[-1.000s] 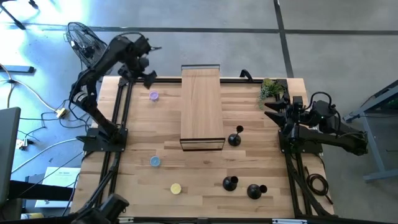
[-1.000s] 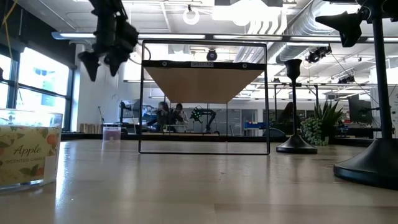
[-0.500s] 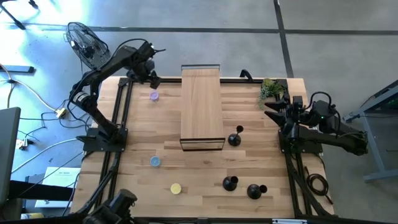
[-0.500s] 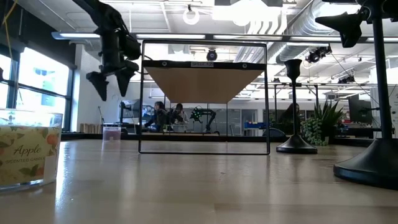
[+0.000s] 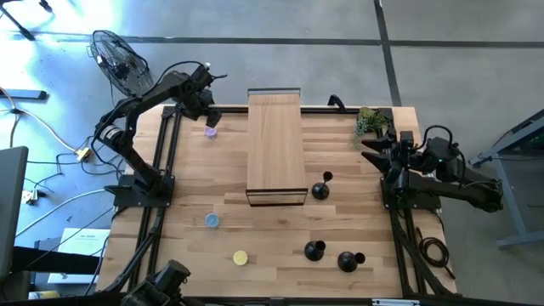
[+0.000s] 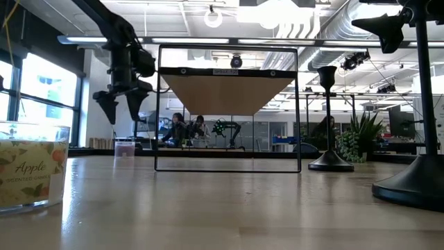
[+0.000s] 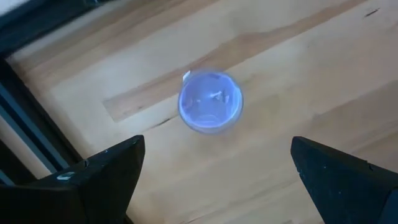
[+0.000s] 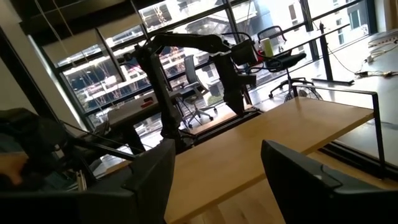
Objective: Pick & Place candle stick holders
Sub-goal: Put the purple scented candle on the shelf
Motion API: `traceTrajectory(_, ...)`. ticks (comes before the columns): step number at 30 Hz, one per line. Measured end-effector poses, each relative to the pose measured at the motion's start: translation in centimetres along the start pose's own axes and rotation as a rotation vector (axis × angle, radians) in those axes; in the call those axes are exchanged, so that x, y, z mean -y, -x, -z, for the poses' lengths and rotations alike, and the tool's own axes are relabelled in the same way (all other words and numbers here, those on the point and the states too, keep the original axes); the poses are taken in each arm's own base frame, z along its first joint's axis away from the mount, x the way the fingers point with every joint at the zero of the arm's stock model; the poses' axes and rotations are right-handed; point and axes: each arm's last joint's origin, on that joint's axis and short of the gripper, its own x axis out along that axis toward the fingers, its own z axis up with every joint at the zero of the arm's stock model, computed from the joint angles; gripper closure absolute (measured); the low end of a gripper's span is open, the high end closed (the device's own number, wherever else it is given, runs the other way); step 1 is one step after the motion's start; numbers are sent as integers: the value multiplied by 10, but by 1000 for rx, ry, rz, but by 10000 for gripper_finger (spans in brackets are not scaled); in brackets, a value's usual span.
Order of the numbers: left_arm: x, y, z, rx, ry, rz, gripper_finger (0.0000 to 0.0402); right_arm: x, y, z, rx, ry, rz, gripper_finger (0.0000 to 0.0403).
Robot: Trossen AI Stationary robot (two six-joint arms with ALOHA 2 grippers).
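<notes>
Three black candle stick holders stand upright on their round bases on the wooden table: one (image 5: 320, 189) beside the shelf's near right corner, two (image 5: 314, 250) (image 5: 348, 260) near the front edge. In the low view one (image 6: 329, 118) stands mid-right and another (image 6: 416, 104) looms at the right. My left gripper (image 5: 209, 119) hangs open above a small purple candle (image 5: 210, 132) at the far left; in the left wrist view (image 7: 217, 180) its fingers stand on either side of the candle (image 7: 210, 102) without touching it. My right gripper (image 5: 372, 151) waits open at the table's right edge.
A wooden shelf on a black wire frame (image 5: 276, 149) stands mid-table. A blue candle (image 5: 212, 220) and a yellow candle (image 5: 240, 257) sit at the near left. A glass jar marked Apple (image 6: 31, 167) is close to the low camera. A small plant (image 5: 370, 121) is at the far right.
My left gripper has come down and moved a little toward the table's near edge, from over the far-left frame to above the purple candle. Its fingers have stayed open. Nothing on the table has moved.
</notes>
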Motion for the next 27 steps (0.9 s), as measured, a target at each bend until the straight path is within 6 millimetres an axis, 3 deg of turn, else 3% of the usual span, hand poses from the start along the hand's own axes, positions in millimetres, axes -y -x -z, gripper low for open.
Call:
traceTrajectory(15,16,-15,-2,77,-60,-9,5,1,0,0,2,10,20,169)
traceTrajectory(27,13,-33,-1,-37,-56,-58,5,1,0,0,1,9,20,169)
